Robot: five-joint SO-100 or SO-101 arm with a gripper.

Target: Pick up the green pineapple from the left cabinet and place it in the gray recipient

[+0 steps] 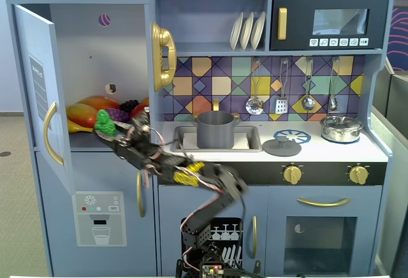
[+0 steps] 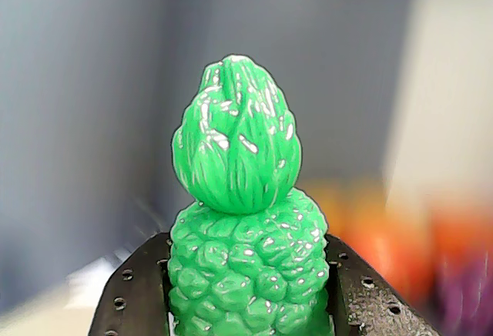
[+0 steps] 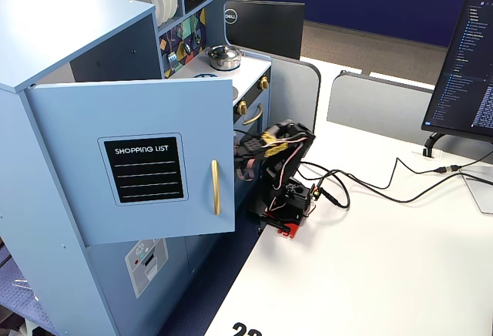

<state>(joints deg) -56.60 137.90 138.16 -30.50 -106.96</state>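
- Pineapple (image 2: 245,236): bright green, bumpy body, leafy crown up. Held at the body between the two black fingers (image 2: 135,290), one pressed to each side, so the crown stays clear and upright. In a fixed view it shows as a green blob (image 1: 104,124) at the front edge of the cabinet shelf, off the shelf floor as far as can be judged.
- Gripper (image 1: 109,129): closed on the pineapple. The arm (image 1: 191,176) reaches up and leftward in that view from its base (image 1: 210,266) at the foot of the kitchen, a long stretch needed to get into the compartment.
- Cabinet (image 1: 95,61): blue-gray, round hole in the back wall. Its door (image 1: 38,93) is swung fully open, giving the arm a clear way in and out; from the side in a fixed view the door (image 3: 146,166) hides the gripper and fruit entirely.
- Other fruit (image 1: 89,111): orange and purple pieces left further back on the shelf, apart from the pineapple.
- Pot (image 1: 215,130): plain gray, open-topped, standing in the sink (image 1: 252,143) well to the right of the gripper in that view. Appears empty; placing not yet done.
- Lid (image 1: 281,146): flat gray, lying on the counter beside the sink, so the pot mouth is free.
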